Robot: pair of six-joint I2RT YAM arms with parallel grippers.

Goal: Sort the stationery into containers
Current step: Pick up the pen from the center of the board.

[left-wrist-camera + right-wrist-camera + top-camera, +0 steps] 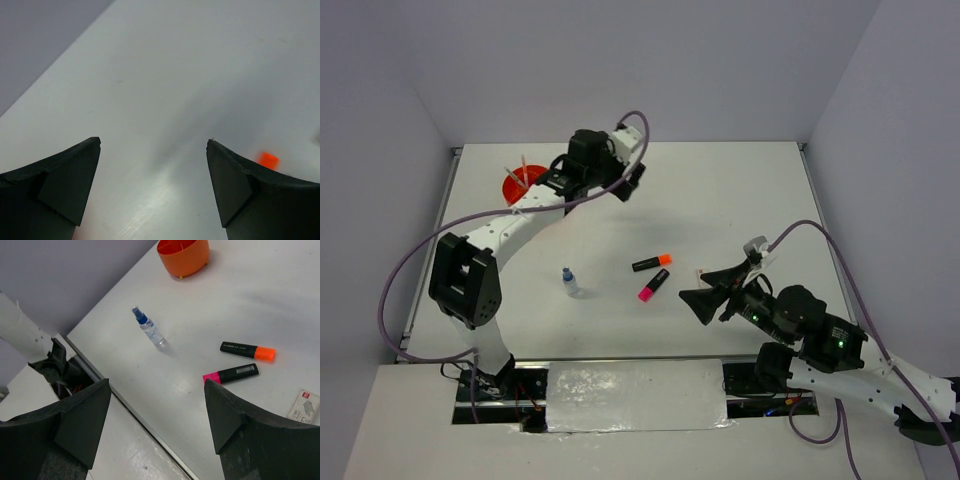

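Low in the right wrist view, the right claw (156, 382) stands wide. Its two black fingers are well apart with only bare table (240, 300) between them, and it grips and touches nothing. Just beyond the finger on the right of that frame the pink-capped highlighter (231, 374) lies flat with its cap to the left. A little past it lies the orange-capped highlighter (247, 350) with its cap to the right, near the pink one but apart from it. At the right edge, beside the same finger, lies a small printed eraser (304, 406). Higher up and left of centre, the blue-capped clear bottle (149, 329) sits alone. At the top edge is the orange desk organiser (183, 257), with its upper part cut off by the frame.

The overhead view places the right claw at lower right, pointing left at the two highlighters, with the bottle farther left. It alone shows thin pale pens (525, 172) standing in the organiser at upper left. The left arm's black end is just right of the organiser there; I cannot tell whether they touch.

In the left wrist view, the left claw (154, 142) is spread wide over bare table and holds nothing. A small blurred orange patch (267, 160) shows beside the finger on the right, too soft to name. Grey wall (40, 35) fills the upper left corner.
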